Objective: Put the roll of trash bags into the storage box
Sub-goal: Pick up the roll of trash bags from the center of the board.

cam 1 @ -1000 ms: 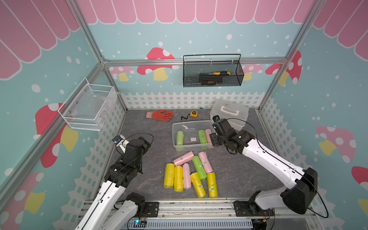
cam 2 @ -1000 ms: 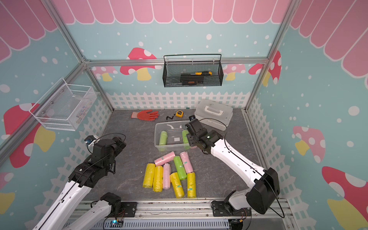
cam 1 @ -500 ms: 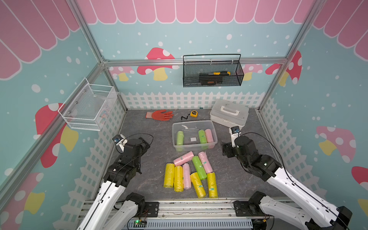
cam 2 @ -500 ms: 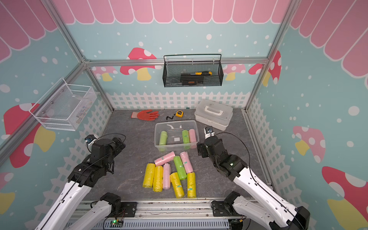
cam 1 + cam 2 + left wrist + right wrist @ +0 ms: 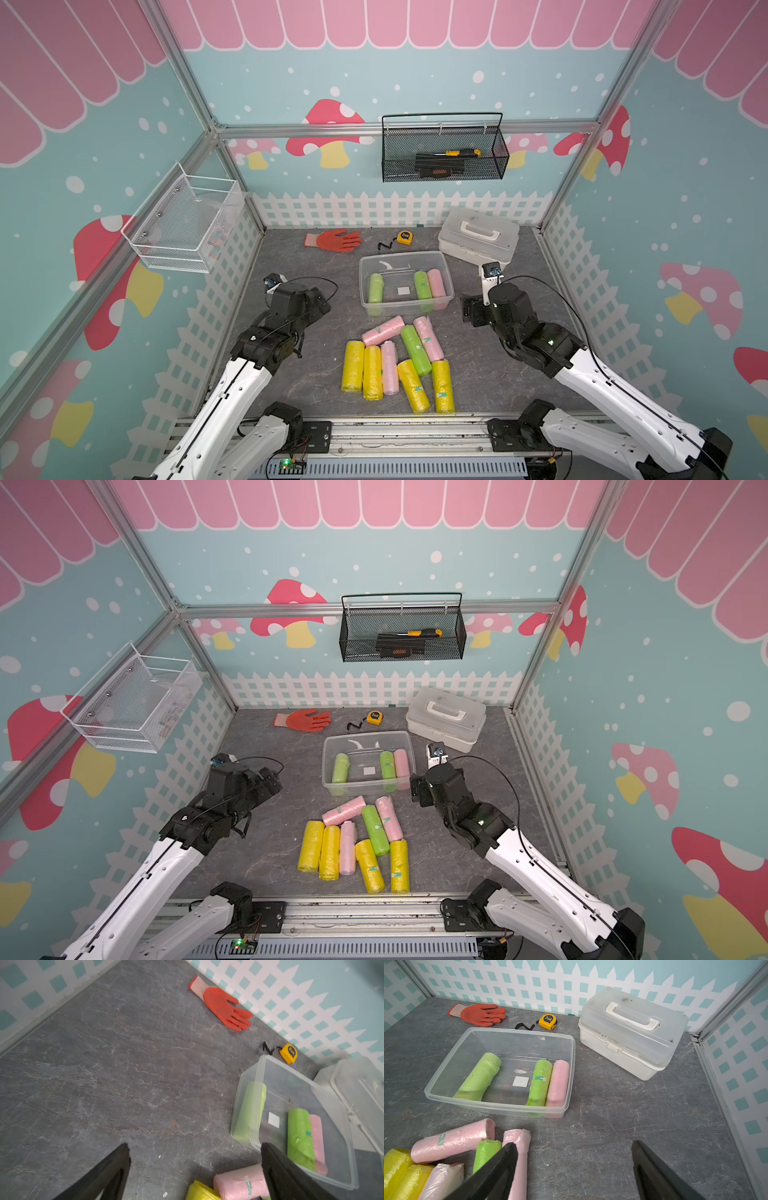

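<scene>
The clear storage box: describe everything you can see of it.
The storage box is a shallow rectangular tub of clear plastic with rounded corners and a lipped rim, open, no lid on it. It stands flat on the gray tabletop. A small white sticker shows at the middle of its floor. Inside lie three rolls: one green roll along one side, and a second green roll pressed against a pink roll by the opposite wall.

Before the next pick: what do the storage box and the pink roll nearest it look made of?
The storage box: clear, glossy, seemingly rigid plastic; the floor and the rolls inside show through its walls. The pink roll: thin plastic film wound tight, faintly shiny and wrinkled, so probably soft and a little slippery.
</scene>
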You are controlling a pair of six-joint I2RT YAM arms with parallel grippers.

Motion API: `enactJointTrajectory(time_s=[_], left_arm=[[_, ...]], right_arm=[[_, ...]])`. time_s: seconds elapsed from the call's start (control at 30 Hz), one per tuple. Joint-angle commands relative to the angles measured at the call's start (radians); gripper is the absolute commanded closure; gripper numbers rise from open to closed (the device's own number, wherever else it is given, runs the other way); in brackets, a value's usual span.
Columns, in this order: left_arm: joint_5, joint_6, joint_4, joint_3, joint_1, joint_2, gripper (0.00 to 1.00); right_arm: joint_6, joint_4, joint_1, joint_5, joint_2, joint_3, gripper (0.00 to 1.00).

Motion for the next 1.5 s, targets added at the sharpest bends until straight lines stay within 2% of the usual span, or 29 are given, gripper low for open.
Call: enactJointTrajectory(time_s=[0.0,0.1,0.17,0.23,0.33,0.47,0.53,0.67,0.77,0.87,0.93,1.03,1.1,1.17,1.3,1.37,1.47], left_arm=[[0.095,0.068,-0.027,-0.056,-0.008,-0.007,0.01],[0.067,0.069,-0.029,-0.094,-0.095,-0.037,0.02],[0.004,0.075,-0.032,-0.1,-0.199,-0.053,0.02],[-0.048,0.08,-0.043,-0.087,-0.262,-0.045,0.02],[-0.032,0.078,-0.045,-0.061,-0.27,0.016,0.02],[0.037,0.078,-0.042,-0.034,-0.271,0.126,0.02],[0.057,0.081,-0.04,-0.029,-0.272,0.163,0.03],[0.061,0.083,-0.042,-0.042,-0.276,0.179,0.03],[0.039,0.065,-0.064,-0.06,-0.351,0.148,0.04],[0.037,0.025,-0.064,-0.129,-0.434,0.087,0.04],[0.003,0.011,-0.072,-0.163,-0.464,0.056,0.04],[-0.036,0.0,-0.069,-0.214,-0.493,0.053,0.04],[-0.019,-0.01,-0.077,-0.228,-0.495,0.07,0.08],[-0.026,-0.002,-0.072,-0.225,-0.551,0.064,0.1],[-0.05,-0.013,-0.071,-0.244,-0.579,0.006,0.07],[-0.085,-0.023,-0.073,-0.244,-0.578,0.016,0.06],[-0.075,-0.024,-0.072,-0.234,-0.579,0.071,0.07]], right_arm=[[-0.006,0.005,-0.001,0.012,-0.001,0.021,0.12],[0.009,0.006,-0.002,0.011,0.004,0.014,0.12],[0.012,0.006,-0.002,0.011,0.016,0.018,0.11],[0.001,0.0,0.0,-0.018,0.04,0.041,0.1],[-0.047,-0.06,-0.001,-0.057,0.105,0.13,0.11],[-0.053,-0.135,-0.002,0.033,0.162,0.176,0.09],[-0.067,-0.113,-0.002,0.009,0.169,0.165,0.09],[-0.078,-0.125,-0.002,0.035,0.177,0.164,0.1],[-0.088,-0.169,-0.001,0.009,0.168,0.144,0.08],[-0.035,-0.269,-0.002,-0.06,0.113,0.133,0.1],[-0.05,-0.269,-0.002,-0.101,0.025,0.063,0.1],[-0.028,-0.297,-0.002,-0.069,-0.131,-0.07,0.04],[-0.006,-0.278,-0.002,-0.112,-0.202,-0.133,0.04],[-0.03,-0.211,-0.002,-0.182,-0.251,-0.212,0.04],[-0.024,-0.233,-0.001,-0.158,-0.237,-0.198,0.04],[-0.027,-0.229,-0.001,-0.151,-0.227,-0.196,0.04],[-0.026,-0.231,-0.001,-0.158,-0.222,-0.196,0.04]])
